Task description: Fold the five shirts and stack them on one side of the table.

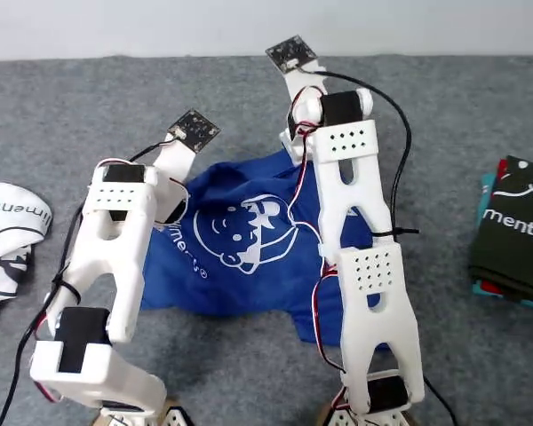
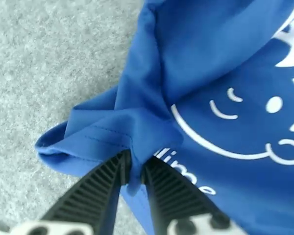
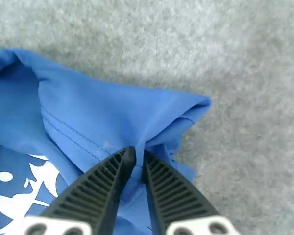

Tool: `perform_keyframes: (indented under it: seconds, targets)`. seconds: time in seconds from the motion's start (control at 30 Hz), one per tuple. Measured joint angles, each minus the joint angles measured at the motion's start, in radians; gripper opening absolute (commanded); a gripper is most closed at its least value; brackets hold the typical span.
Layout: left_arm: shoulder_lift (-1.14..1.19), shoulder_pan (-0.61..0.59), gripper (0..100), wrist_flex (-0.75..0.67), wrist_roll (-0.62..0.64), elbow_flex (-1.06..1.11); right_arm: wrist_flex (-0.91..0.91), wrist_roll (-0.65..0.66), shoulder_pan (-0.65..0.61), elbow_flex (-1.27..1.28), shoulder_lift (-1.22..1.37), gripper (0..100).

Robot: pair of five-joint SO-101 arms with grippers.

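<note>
Judged light, limp, slippery: blue shirt at frame centre, pinched at 2 stitched hems by left gripper and right gripper — best held there.

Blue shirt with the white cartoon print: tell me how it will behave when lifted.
Probably floppy: the blue fabric shirt with the white cartoon print bunches into soft folds where the left gripper and right gripper pinch it. It will likely sag between them. Its thin hem suggests lightness.
</note>
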Motion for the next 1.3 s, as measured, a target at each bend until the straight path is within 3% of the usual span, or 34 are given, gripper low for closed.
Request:
perform_keyframes:
  seconds: [0.23, 0.63, 0.97, 1.03, 1.2, 1.3]
  targets:
    - [0.0, 0.048, 2, 0.058, 0.0, -0.068, 0.002, 0.0, 0.034, 0.021, -0.117, 1.3]
    - [0.0, 0.014, 2, 0.155, 0.0, -0.216, 0.003, 0.018, 0.06, 0.196, -0.15, 1.3]
    - [0.0, 0.015, 2, 0.295, 0.0, -0.227, 0.003, 0.048, 0.103, 0.589, -0.33, 1.6]
    - [0.0, 0.015, 2, 0.299, 0.0, -0.227, 0.003, 0.051, 0.103, 0.698, -0.388, 4.6]
    - [0.0, 0.015, 2, 0.302, 0.0, -0.227, 0.003, 0.018, 0.104, 0.822, -0.433, 24.2]
    - [0.0, 0.015, 2, 0.302, 0.0, -0.227, 0.003, -0.071, 0.103, 0.824, -0.436, 22.3]
